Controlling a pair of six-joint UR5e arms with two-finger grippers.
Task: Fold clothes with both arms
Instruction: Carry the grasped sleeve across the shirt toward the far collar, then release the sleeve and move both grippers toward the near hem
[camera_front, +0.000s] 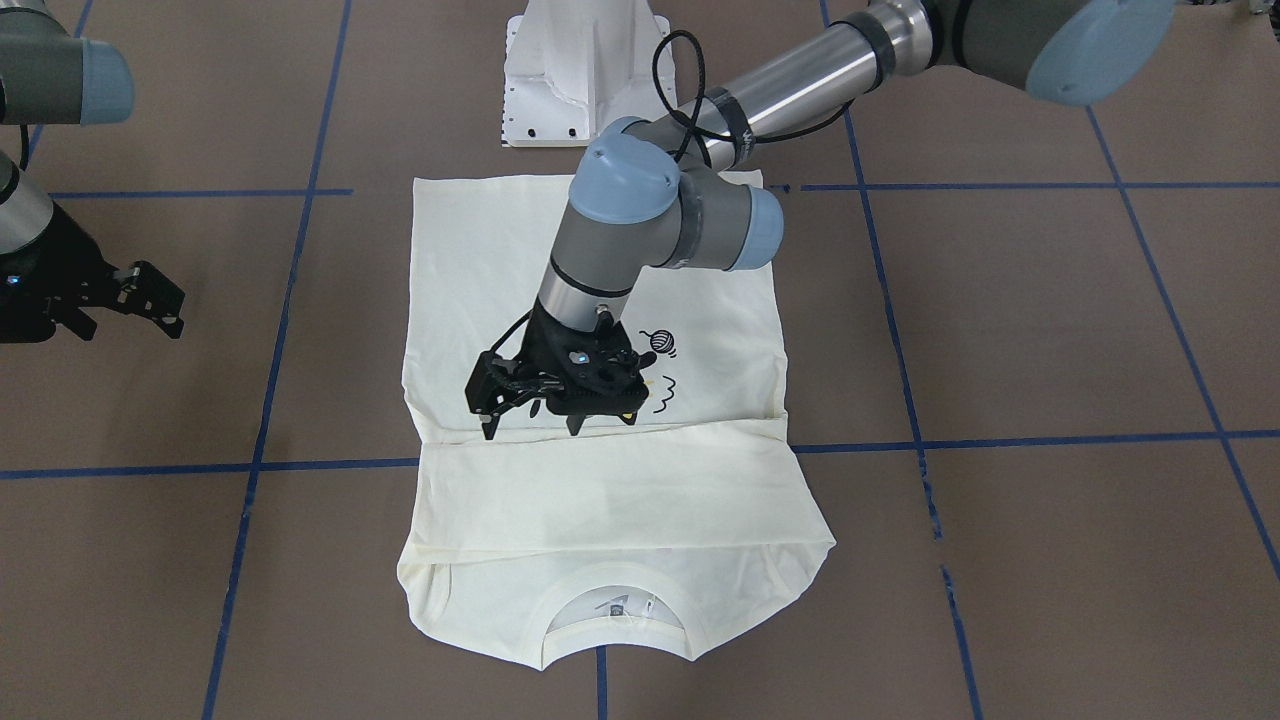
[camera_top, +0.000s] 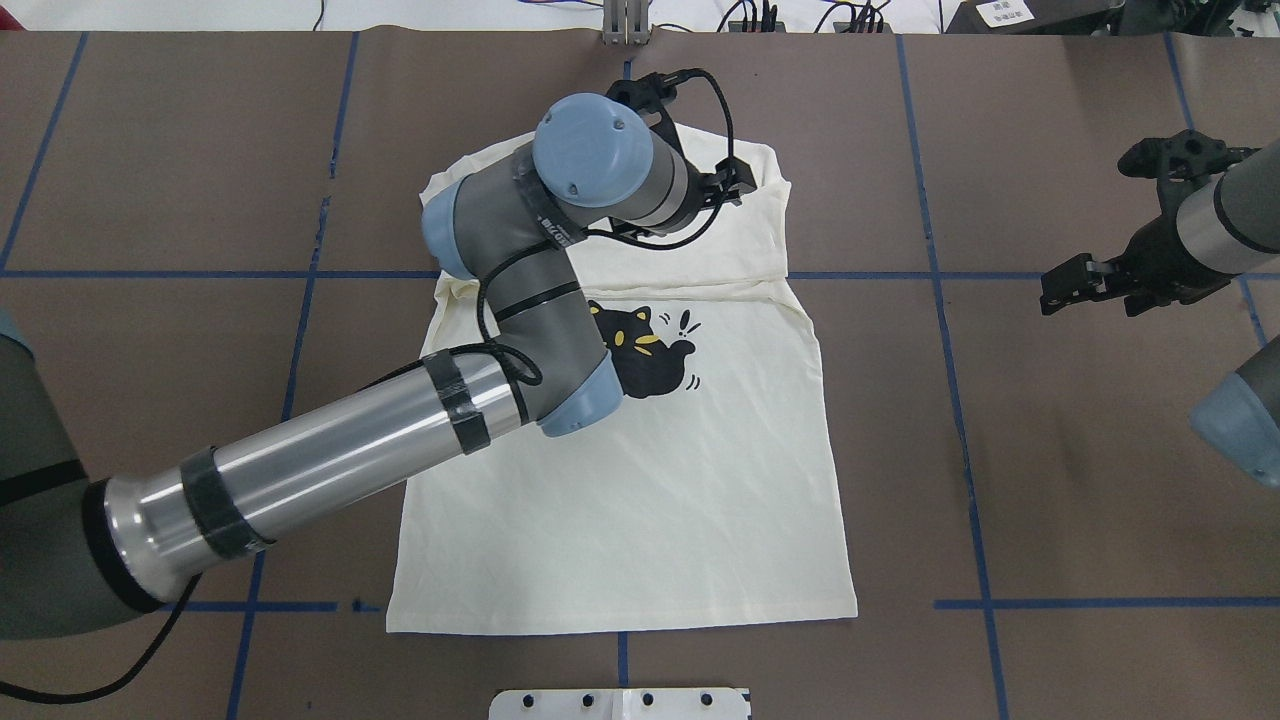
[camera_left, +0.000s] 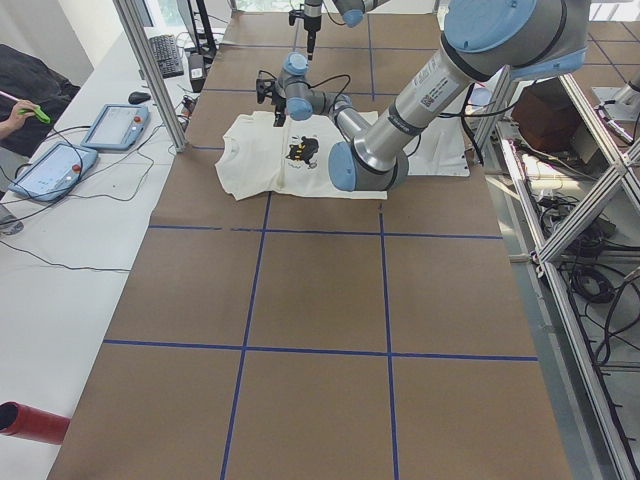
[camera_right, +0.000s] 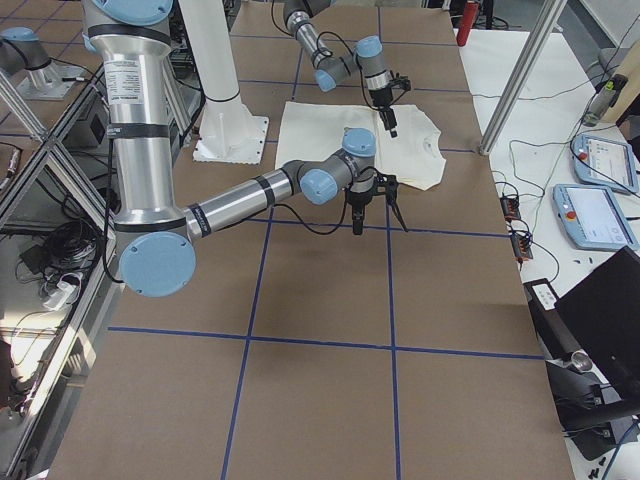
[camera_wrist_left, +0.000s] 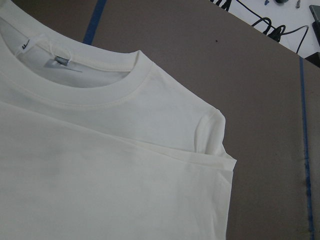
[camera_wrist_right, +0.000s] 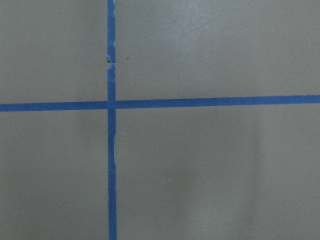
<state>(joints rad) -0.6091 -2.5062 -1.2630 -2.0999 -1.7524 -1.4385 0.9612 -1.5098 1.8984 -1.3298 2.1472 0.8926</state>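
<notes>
My left arm covers half the cat print; the neck label is too small for me to read.

A robotics lab: grey arms reach over a bench papered brown and gridded with blue tape. Aluminium framing stands around it. Teach pendants and a keyboard lie on a side table, with tangled cables nearby.
</notes>
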